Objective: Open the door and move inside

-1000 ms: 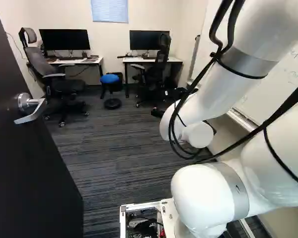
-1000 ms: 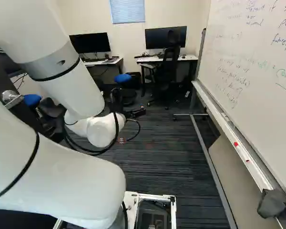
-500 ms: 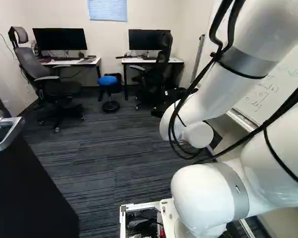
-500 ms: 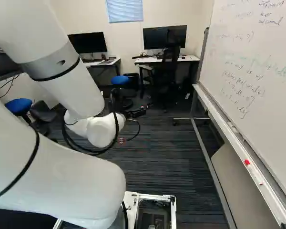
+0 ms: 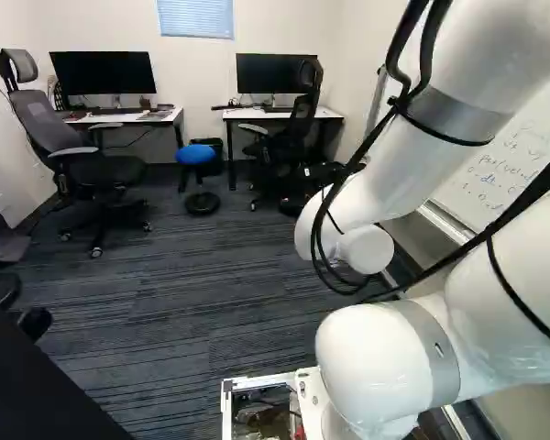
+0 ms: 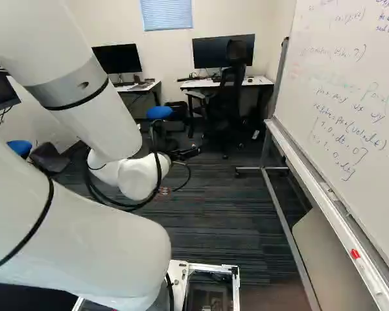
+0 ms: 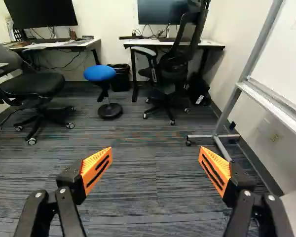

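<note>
In the left base view, the dark door (image 5: 37, 390) filled the lower left corner, a slanting slab whose edge ran down toward the foot of the view. Beyond it, striped dark carpet (image 5: 188, 302) spread to the far wall (image 5: 197, 64), where a blind-covered window (image 5: 195, 18) sat above two white-topped desks with black monitors. A grey office chair (image 5: 87, 170) with a headrest stood near one desk, a black mesh chair (image 5: 289, 137) at the other, and a blue-seated stool (image 5: 195, 154) between them. The white arm (image 5: 376, 183) reached forward right of the middle.

In the right base view, a whiteboard (image 6: 350, 97) covered in handwriting rose along the right, with a small red object (image 6: 354, 253) on its tray. The black gripper (image 6: 184, 155) showed partly past the arm's end, over the carpet. A second blue seat (image 6: 19, 148) showed near the left edge.

In the wrist view, the gripper (image 7: 155, 170) stood spread wide, its orange pads (image 7: 96, 168) far apart with carpet visible between them. Ahead, a lined black waste bin (image 7: 120, 77) stood just beside the stool, and the whiteboard's wheeled frame (image 7: 222, 136) rested on the carpet.
</note>
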Tool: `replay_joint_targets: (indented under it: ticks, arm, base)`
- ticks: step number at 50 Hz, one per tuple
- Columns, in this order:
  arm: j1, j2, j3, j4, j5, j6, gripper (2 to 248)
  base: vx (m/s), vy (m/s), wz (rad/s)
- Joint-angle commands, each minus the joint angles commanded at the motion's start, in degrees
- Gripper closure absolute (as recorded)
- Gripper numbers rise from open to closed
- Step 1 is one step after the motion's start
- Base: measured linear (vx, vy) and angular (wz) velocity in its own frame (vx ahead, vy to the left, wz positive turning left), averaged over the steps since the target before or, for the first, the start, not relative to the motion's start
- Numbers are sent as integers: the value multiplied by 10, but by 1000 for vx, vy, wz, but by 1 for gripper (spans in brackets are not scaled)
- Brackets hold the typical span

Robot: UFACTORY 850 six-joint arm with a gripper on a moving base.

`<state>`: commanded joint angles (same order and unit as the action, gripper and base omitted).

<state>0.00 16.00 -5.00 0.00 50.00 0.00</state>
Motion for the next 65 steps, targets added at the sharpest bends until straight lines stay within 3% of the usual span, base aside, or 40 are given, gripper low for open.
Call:
replay_joint_targets:
  ticks: [30,65]
  arm:
    - [0,0,0,0,0,0,3]
    - [0,0,0,0,0,0,3]
  base:
    - [224,8,32]
    - [175,67,286]
